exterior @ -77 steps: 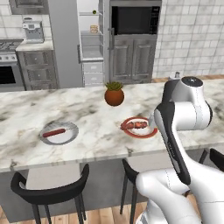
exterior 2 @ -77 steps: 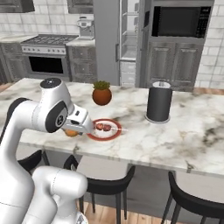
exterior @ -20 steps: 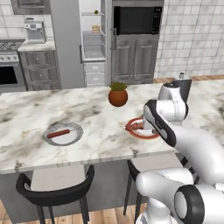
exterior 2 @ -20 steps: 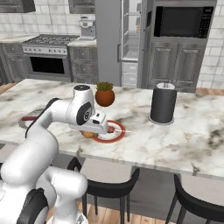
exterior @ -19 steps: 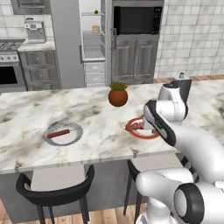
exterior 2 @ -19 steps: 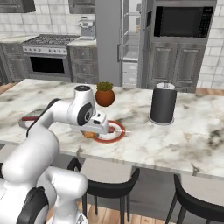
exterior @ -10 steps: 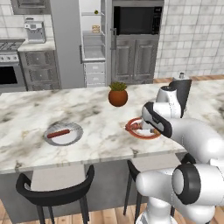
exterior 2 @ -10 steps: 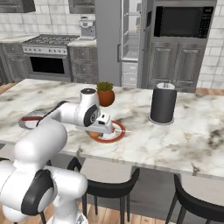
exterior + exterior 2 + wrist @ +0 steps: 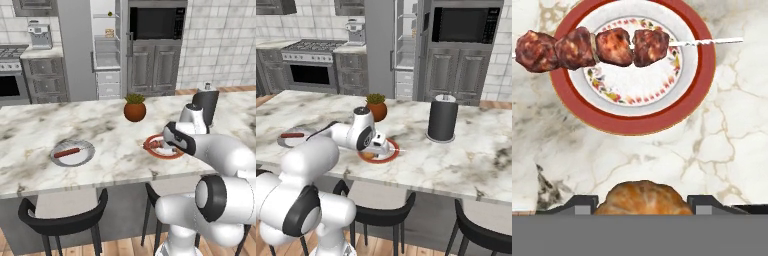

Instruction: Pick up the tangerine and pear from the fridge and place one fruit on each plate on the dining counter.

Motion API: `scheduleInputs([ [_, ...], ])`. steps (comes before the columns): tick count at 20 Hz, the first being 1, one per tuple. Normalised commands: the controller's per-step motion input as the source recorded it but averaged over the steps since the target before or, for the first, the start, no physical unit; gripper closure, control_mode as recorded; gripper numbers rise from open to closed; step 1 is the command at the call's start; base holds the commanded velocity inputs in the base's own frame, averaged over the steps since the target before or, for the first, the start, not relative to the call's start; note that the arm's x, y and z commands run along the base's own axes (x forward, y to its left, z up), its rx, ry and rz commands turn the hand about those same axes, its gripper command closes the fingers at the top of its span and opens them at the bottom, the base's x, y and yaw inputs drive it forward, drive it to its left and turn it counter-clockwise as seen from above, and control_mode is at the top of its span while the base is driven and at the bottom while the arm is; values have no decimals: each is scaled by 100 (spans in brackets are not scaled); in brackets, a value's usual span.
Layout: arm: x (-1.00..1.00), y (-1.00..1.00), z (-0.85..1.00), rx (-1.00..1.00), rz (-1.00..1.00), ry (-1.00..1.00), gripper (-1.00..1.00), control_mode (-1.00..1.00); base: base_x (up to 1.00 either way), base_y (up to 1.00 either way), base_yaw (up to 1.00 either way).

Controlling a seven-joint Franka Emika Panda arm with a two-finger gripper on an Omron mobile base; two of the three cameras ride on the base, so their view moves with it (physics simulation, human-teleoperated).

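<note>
A white-grey veined marble table [image 9: 110,145] spans the kitchen, with black stools [image 9: 62,220] tucked along its near edge. In the hand view the end effector [image 9: 643,202] sits at 6 o'clock, its dark fingers [image 9: 582,204] pinching a small round orange tangerine [image 9: 643,198] between them. The fruit hangs over bare marble just short of the round plate with a reddish rim and a flowered white centre [image 9: 699,65], which lies toward 12 o'clock. Across that plate rests a metal skewer threaded with four browned meat chunks [image 9: 592,47]; it runs from 9 to 3 o'clock over the plate's far half, leaving the near half bare.

In the left base view the reddish-rimmed plate is at the table's middle, with a pale grey round plate [image 9: 72,153] carrying a red sausage-like stick [image 9: 66,152] well apart at 9 o'clock. Beyond, at 11 o'clock from the reddish plate, stands an orange-brown round pot with green leaves [image 9: 134,108]. A dark cylindrical canister [image 9: 442,119] stands at 2 o'clock.

Farthest back, the tall grey-steel fridge [image 9: 100,47] stands open, pale shelves showing, beside a dark built-in oven [image 9: 155,22].
</note>
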Motion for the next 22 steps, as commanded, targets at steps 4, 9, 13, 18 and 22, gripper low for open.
scheduleInputs([
  [4,20,-11,-21,0,0,-9,100,-100,0,0,0],
  [9,25,-4,-16,0,0,-2,100,-100,0,0,0],
  [13,28,0,0,0,0,7,100,-100,0,0,0],
  [18,28,0,0,0,0,7,100,-100,0,0,0],
  [22,21,0,-3,0,0,0,100,-100,0,0,0],
])
